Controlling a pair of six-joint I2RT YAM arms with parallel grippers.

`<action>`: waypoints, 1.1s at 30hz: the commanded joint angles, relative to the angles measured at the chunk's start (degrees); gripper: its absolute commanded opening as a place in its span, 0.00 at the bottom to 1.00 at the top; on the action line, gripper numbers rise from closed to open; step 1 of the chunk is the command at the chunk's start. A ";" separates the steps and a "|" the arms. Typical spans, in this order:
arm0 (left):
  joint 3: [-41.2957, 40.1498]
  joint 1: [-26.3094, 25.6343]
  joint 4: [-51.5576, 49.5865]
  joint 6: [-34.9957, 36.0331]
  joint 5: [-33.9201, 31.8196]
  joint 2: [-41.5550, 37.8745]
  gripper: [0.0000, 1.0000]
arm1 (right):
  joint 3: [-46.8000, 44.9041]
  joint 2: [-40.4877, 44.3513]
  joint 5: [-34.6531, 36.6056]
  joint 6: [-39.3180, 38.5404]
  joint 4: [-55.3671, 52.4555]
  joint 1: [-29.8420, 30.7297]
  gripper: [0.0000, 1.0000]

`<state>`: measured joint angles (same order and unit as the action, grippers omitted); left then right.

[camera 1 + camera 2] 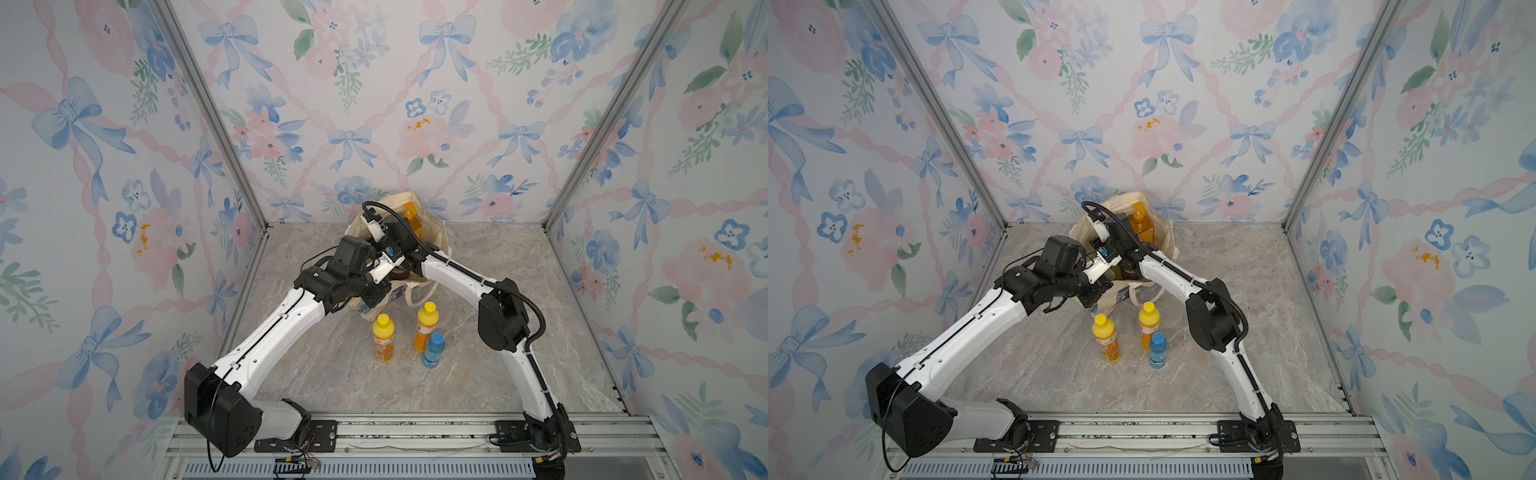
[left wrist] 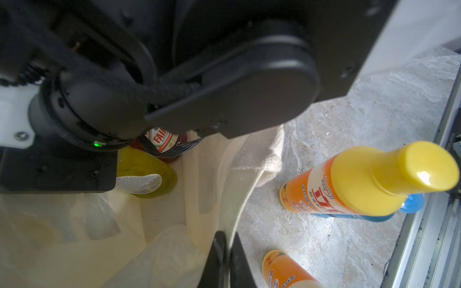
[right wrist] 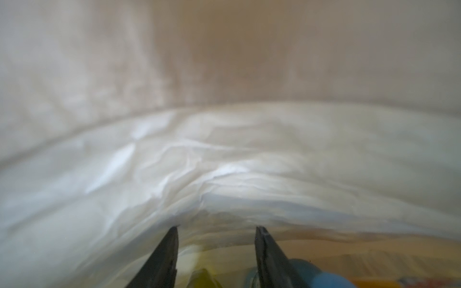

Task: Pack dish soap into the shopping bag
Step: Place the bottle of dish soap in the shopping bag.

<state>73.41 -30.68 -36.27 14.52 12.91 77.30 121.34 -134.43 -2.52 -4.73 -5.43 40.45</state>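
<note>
Right gripper (image 3: 217,228) is open inside the bag (image 3: 224,74), blue bottle (image 3: 321,279) just beside it. Left gripper (image 2: 227,235) pinches the bag's rim.

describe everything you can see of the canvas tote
The tote is cream canvas, soft and creased, standing open at the back of the marble-look table. A woven strap handle hangs over its near side, where a blue print peeks out under the left arm. Inside are an orange pump bottle, a yellow-green bottle, a dark-red bottle and a blue bottle. The left gripper pinches its near rim; the right gripper is down inside, jaws apart.
</note>
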 commanded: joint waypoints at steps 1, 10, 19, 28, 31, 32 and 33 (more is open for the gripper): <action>0.41 0.53 -0.64 -0.37 0.01 0.21 0.00 | 0.69 4.22 -0.20 -0.42 2.39 -0.82 0.57; 0.25 0.55 -0.64 -0.80 -0.34 -0.30 0.00 | -0.19 7.86 -0.54 -0.23 2.98 -0.82 0.66; 0.98 0.61 -0.64 -1.25 -0.17 -0.39 0.08 | -2.07 12.68 1.55 1.05 3.51 -0.89 0.70; 5.84 0.78 -0.58 -3.18 -0.44 -0.22 0.42 | -9.02 20.99 7.69 5.38 2.19 -2.81 0.73; 7.73 0.79 -0.59 -3.87 -0.17 0.13 0.48 | -10.77 24.74 10.75 5.86 -1.11 -2.83 0.74; 8.50 0.79 -0.56 -4.22 -0.16 0.19 0.50 | -11.21 26.09 11.59 6.09 -2.54 -2.81 0.75; 9.03 0.79 -0.55 -4.55 -0.21 0.22 0.52 | -11.47 27.27 12.66 6.29 -4.19 -2.75 0.76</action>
<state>80.16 -30.30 -36.93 11.18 12.45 77.32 110.65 -111.77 5.96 -0.05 -6.00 37.89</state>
